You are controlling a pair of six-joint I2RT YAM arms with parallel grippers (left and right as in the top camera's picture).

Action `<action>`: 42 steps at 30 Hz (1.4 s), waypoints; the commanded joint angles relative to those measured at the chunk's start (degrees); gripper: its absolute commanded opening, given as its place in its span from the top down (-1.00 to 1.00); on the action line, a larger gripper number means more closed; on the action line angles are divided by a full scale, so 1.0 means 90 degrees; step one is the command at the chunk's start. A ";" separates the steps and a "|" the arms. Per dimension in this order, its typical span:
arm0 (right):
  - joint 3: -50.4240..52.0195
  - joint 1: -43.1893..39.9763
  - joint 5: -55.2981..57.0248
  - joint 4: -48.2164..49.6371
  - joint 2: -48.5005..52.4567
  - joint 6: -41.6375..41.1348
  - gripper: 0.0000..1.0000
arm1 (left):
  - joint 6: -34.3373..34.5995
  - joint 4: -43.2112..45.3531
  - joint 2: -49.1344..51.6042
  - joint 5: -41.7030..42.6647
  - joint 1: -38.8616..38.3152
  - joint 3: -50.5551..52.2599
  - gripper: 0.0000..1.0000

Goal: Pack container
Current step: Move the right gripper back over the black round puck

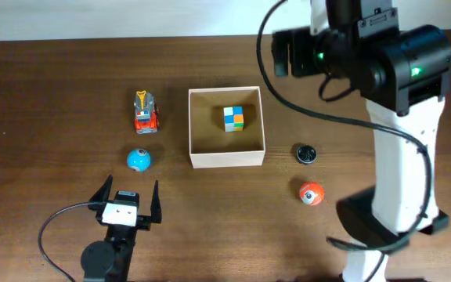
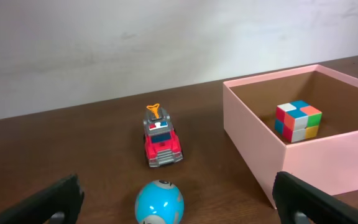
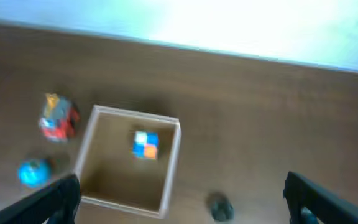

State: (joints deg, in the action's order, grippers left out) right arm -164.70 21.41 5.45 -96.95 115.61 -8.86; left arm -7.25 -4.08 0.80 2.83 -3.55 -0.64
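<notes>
Mid-table, the container [image 1: 227, 159] sits open-topped with a colour cube [image 1: 233, 118] inside. Treat it as light and thin-walled, likely card: it'll probably slide or flex if you bump it (so don't squeeze hard). If you must shift it, pinch one wall at the rim, near a corner. Left gripper [image 1: 131, 188] sits low near the blue ball [image 1: 138, 160], fingers spread, holding nothing. Right gripper [image 3: 181, 180] hangs high above, also spread and empty.
</notes>
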 commanded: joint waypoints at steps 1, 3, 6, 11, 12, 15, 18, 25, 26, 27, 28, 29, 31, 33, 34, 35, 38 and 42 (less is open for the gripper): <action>0.1496 -0.0049 0.0629 -0.0044 -0.0648 0.0097 -0.98 | 0.0080 -0.0034 -0.0044 0.0095 0.0039 0.0015 -0.99; 0.2679 -0.0160 0.0636 -0.0044 -0.1100 0.0075 -0.98 | 0.0080 -0.0034 -0.0044 0.0095 0.0039 0.0015 -0.99; 0.4364 -0.0437 0.0619 -0.0041 -0.1644 -0.0002 -0.98 | 0.0080 -0.0034 -0.0044 0.0095 0.0039 0.0015 -0.99; 0.6261 -0.0935 0.0381 -0.0017 -0.1829 -0.0243 -0.98 | 0.0080 -0.0034 -0.0044 0.0095 0.0039 0.0015 -0.99; 0.6547 -0.1003 0.0335 0.0034 -0.1795 -0.0243 -0.98 | 0.0080 -0.0034 -0.0044 0.0095 0.0039 0.0015 -0.99; 0.7254 -0.1151 0.0255 0.0345 -0.1702 -0.0238 -0.98 | 0.0080 -0.0034 -0.0044 0.0095 0.0039 0.0015 -0.99; 0.7917 -0.1265 0.0250 0.0828 -0.1627 -0.0240 -0.98 | 0.0080 -0.0034 -0.0044 0.0095 0.0039 0.0015 -0.99; 0.9049 -0.1350 -0.0610 0.2351 -0.1625 -0.0243 -0.98 | 0.0080 -0.0034 -0.0044 0.0095 0.0039 0.0015 -0.98; 0.9194 -0.1348 -0.0605 0.2535 -0.1625 -0.0265 -0.98 | 0.0080 -0.0034 -0.0044 0.0095 0.0039 0.0015 -0.99; 0.9326 -0.1350 -0.0612 0.2715 -0.1625 -0.0270 -0.98 | 0.0080 -0.0034 -0.0044 0.0095 0.0039 0.0015 -0.99; 0.9500 -0.1350 -0.0612 0.2960 -0.1625 -0.0289 -0.98 | 0.0080 -0.0034 -0.0044 0.0095 0.0039 0.0015 -0.98; 0.9636 -0.1350 -0.0617 0.3164 -0.1622 -0.0287 -0.98 | 0.0080 -0.0034 -0.0044 0.0095 0.0039 0.0015 -0.99; 0.9857 -0.1338 -0.0670 0.3475 -0.1593 -0.0282 -0.97 | 0.0080 -0.0034 -0.0044 0.0095 0.0039 0.0015 -0.99; 0.9964 -0.1338 -0.0680 0.3665 -0.1537 -0.0282 -0.97 | 0.0080 -0.0034 -0.0044 0.0095 0.0039 0.0015 -0.99; 1.0003 -0.1338 -0.0678 0.3798 -0.1511 -0.0279 -0.98 | 0.0080 -0.0034 -0.0044 0.0095 0.0039 0.0015 -0.99; 1.0037 -0.1338 -0.0680 0.3946 -0.1501 -0.0274 -0.97 | 0.0080 -0.0034 -0.0044 0.0095 0.0039 0.0015 -0.98; 1.0081 -0.1341 -0.0680 0.4374 -0.1440 -0.0087 -0.97 | 0.0080 -0.0034 -0.0044 0.0095 0.0039 0.0015 -0.99; 1.0086 -0.1341 -0.0680 0.4760 -0.1418 0.0129 -0.97 | 0.0080 -0.0034 -0.0044 0.0095 0.0039 0.0015 -0.99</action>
State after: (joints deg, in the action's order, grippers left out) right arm -74.41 9.67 -0.12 -55.24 102.41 -9.39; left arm -7.22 -4.08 0.80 2.85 -3.55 -0.64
